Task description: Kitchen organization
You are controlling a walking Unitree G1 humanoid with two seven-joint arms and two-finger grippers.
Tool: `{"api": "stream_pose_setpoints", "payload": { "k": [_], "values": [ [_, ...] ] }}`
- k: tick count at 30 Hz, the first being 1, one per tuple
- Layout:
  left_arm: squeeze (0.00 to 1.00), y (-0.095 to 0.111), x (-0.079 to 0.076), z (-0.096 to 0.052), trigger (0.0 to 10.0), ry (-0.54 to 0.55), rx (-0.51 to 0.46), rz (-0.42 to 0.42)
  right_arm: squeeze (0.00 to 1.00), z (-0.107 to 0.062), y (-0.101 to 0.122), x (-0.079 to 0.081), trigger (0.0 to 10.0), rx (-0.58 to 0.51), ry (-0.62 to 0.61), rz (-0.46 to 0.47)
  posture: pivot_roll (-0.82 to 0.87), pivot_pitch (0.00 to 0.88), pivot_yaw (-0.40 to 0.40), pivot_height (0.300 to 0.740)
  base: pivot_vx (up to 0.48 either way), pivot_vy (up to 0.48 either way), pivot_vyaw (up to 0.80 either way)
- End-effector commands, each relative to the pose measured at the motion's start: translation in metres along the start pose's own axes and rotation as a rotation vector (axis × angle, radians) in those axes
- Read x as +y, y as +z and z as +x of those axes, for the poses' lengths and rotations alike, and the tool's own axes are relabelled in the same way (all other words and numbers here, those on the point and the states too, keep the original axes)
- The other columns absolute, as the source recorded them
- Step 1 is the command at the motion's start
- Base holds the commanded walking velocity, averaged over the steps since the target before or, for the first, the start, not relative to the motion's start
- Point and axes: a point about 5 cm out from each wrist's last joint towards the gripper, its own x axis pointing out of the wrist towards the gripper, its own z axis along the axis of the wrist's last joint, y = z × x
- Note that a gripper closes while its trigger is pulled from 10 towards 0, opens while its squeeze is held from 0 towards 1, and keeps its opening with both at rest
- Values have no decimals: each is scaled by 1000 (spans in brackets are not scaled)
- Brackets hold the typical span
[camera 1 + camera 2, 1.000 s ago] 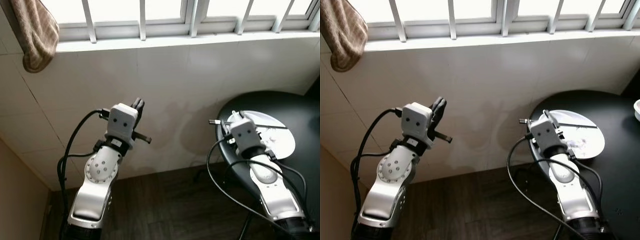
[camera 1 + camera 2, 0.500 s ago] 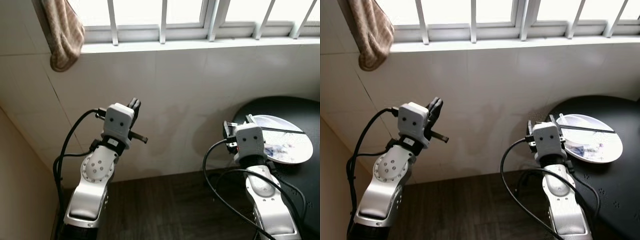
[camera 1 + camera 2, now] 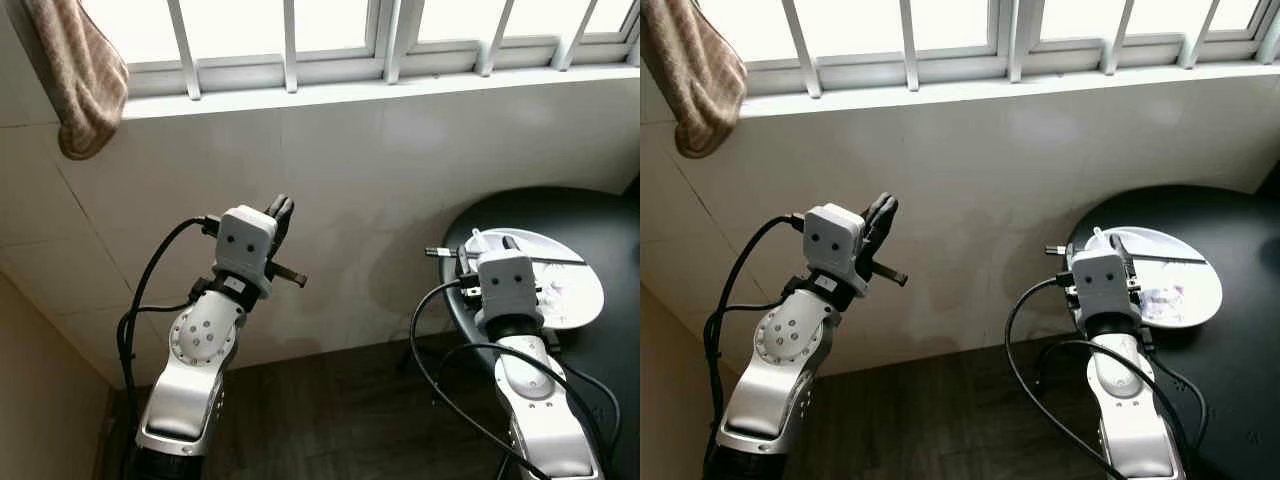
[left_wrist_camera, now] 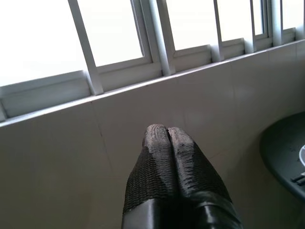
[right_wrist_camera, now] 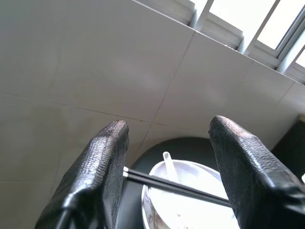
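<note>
Two chopsticks (image 5: pixel 176 187) cross plate (image 3: pixel 585 300) before right end effector (image 5: pixel 167 157).

A white plate (image 3: pixel 585 290) sits on a black round table (image 3: pixel 590 215), with black chopsticks (image 5: pixel 176 187) across it. A brown cloth (image 3: pixel 75 75) hangs at the upper left, above white wall tiles (image 3: pixel 360 170).

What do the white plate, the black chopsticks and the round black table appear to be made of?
White plate: glossy, likely glazed ceramic or melamine, judging by its smooth sheen. Black chopsticks: thin, matte, probably plastic or lacquered wood; unclear which. Round black table: dark, smooth top with soft window reflections, possibly painted metal or laminate.
</note>
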Motion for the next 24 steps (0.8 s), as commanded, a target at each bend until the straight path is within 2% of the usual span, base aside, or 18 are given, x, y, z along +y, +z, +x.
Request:
{"api": "stream_pose_setpoints", "payload": {
  "k": [1,8,13,24],
  "values": [
    [0,2,0,2,10000,-4,-11,6,0,2,6,-2,10000,-18,-11,-18,72,0,-28,740,307,0,0],
    [0,3,0,1,10000,1,-10,2,0,2,9,-1,10000,-34,-10,-35,71,0,-33,740,301,0,0],
    [0,2,0,2,10000,3,-9,0,0,5,16,-4,10000,-82,-15,-91,65,0,-35,740,272,0,0],
    [0,2,-2,2,10000,2,-9,-2,0,3,18,-2,10000,-95,-13,-114,64,0,-36,740,264,0,0]
  ]
}}
